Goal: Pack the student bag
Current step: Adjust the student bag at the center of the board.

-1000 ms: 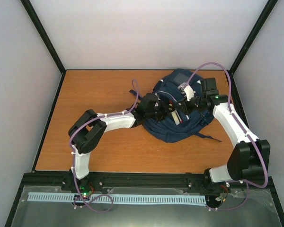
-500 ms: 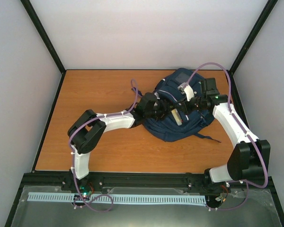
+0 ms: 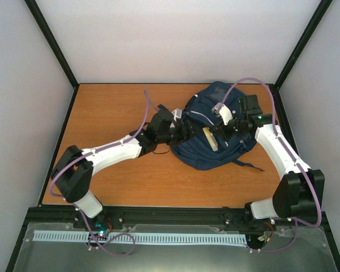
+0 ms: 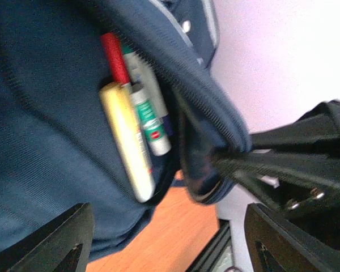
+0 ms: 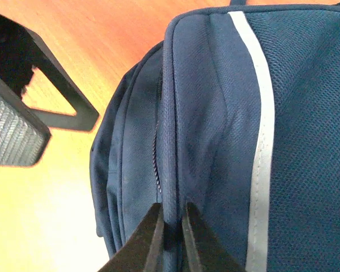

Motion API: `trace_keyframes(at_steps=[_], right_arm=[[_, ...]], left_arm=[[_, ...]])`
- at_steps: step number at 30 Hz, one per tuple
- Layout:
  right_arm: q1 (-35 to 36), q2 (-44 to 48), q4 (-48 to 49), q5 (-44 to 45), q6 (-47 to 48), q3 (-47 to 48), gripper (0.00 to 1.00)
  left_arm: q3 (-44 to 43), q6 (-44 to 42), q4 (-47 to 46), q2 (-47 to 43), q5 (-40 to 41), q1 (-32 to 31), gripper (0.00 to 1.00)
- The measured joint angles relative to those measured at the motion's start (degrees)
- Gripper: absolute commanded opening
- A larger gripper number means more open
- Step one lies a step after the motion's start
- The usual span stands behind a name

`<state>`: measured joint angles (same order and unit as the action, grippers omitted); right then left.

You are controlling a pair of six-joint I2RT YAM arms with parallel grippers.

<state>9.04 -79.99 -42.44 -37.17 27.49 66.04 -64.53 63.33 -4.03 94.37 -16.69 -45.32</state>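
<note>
Right of centre on the wooden surface (image 3: pixel 113 107), the navy student bag (image 3: pixel 207 154) lies flat, reaching nearly to the far edge, with a dark strap trailing toward the near side. The two arms meet over it from opposite sides.

The left arm (image 3: pixel 113 152) stretches across the surface, and the left jaws stand wide apart, holding nothing, over the left part of the bag. In the left wrist view, the two dark fingertips (image 4: pixel 62 238) frame the bag's open front pocket (image 4: pixel 181 130) without touching it. Inside the pocket a yellow stick (image 4: pixel 127 141), a green-labelled marker (image 4: pixel 150 122) and a red-capped pen (image 4: pixel 114 56) lie side by side against the blue fabric, and orange surface shows below the pocket's lip.

The right arm (image 3: pixel 277 150) bends in from the right edge. The right jaws are pinched closed on a raised seam of the bag's fabric, next to a pale stripe (image 5: pixel 260 141), and that dark tip also appears in the left wrist view, drawing the pocket's rim taut.
</note>
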Motion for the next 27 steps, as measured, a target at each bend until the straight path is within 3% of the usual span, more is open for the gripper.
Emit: trace_keyframes(at_steps=[6,10,16,23,27], right_arm=[[0.2,0.0,-4.72,-0.2,5.29,0.0,0.49],[0.33,0.5,-7.93,1.99,7.19,0.04,0.65],[-2.78,2.93,-6.97,8.83,4.83,-0.04,0.69],[-8.55,0.11,-3.87,14.88,0.57,-1.53,0.71],[-8.7,-1.33,-2.62,19.06,-0.35,-3.56,0.71]], left_arm=[[5.46,-8.96,9.55,-6.58,3.78,2.6,0.83],[6.43,-12.5,12.5,-7.67,4.0,8.0,0.82],[6.03,-16.13,12.15,-4.11,-1.36,15.47,0.73],[3.34,-18.93,9.09,8.26,-9.57,16.46,0.62],[3.3,-18.71,6.19,10.36,-12.35,16.46,0.46]])
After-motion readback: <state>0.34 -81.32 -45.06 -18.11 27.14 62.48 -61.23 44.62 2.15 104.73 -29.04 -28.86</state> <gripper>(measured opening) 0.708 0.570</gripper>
